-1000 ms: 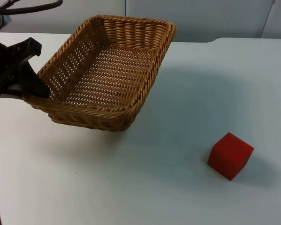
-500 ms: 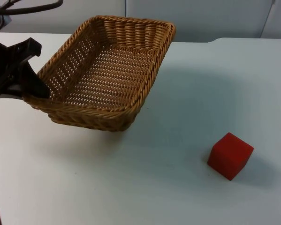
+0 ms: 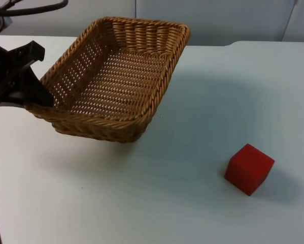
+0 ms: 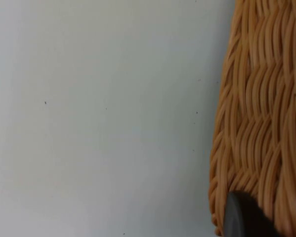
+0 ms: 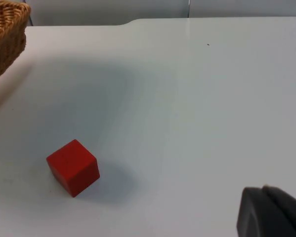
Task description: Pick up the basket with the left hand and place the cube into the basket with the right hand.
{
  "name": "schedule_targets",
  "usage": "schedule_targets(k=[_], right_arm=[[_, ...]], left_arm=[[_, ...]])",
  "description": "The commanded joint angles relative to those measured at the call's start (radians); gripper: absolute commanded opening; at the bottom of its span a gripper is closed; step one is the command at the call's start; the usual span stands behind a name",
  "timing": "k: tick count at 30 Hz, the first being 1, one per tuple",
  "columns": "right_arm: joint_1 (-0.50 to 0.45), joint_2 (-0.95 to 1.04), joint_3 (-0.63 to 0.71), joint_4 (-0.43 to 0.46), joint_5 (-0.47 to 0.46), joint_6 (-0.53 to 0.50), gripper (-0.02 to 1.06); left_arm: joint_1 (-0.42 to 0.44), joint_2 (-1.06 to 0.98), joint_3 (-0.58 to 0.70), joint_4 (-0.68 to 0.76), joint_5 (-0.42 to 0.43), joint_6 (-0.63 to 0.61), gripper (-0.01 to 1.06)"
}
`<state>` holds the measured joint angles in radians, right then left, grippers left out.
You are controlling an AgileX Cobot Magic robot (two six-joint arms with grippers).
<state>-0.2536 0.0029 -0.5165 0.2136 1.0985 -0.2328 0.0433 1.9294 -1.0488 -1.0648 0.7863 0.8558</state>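
A woven wicker basket [image 3: 116, 76] hangs tilted above the table's left half, casting a shadow beneath it. My left gripper [image 3: 37, 99] is shut on the rim at its left corner. In the left wrist view the basket's outer wall [image 4: 256, 123] runs close beside one black fingertip [image 4: 241, 219]. A red cube [image 3: 248, 169] rests on the white table at the front right, well apart from the basket. In the right wrist view the cube [image 5: 73, 167] lies on the table some way off from my right gripper [image 5: 269, 215], and a corner of the basket [image 5: 4, 34] shows beyond it.
The white table [image 3: 192, 101] stretches between the basket and the cube with nothing on it. A grey partition wall [image 3: 217, 20] closes the far edge of the table.
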Motion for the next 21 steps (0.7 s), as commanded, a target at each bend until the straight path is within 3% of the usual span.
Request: schedule_targets(k=[1, 21], right_arm=[[0.001, -0.003, 0.004, 0.002, -0.004, -0.003, 0.0], [0.001, -0.003, 0.004, 0.004, -0.004, -0.003, 0.0]], left_arm=[[0.0, -0.016, -0.008, -0.023, 0.02, 0.001, 0.0], [0.0, -0.016, -0.008, -0.023, 0.019, 0.001, 0.0]])
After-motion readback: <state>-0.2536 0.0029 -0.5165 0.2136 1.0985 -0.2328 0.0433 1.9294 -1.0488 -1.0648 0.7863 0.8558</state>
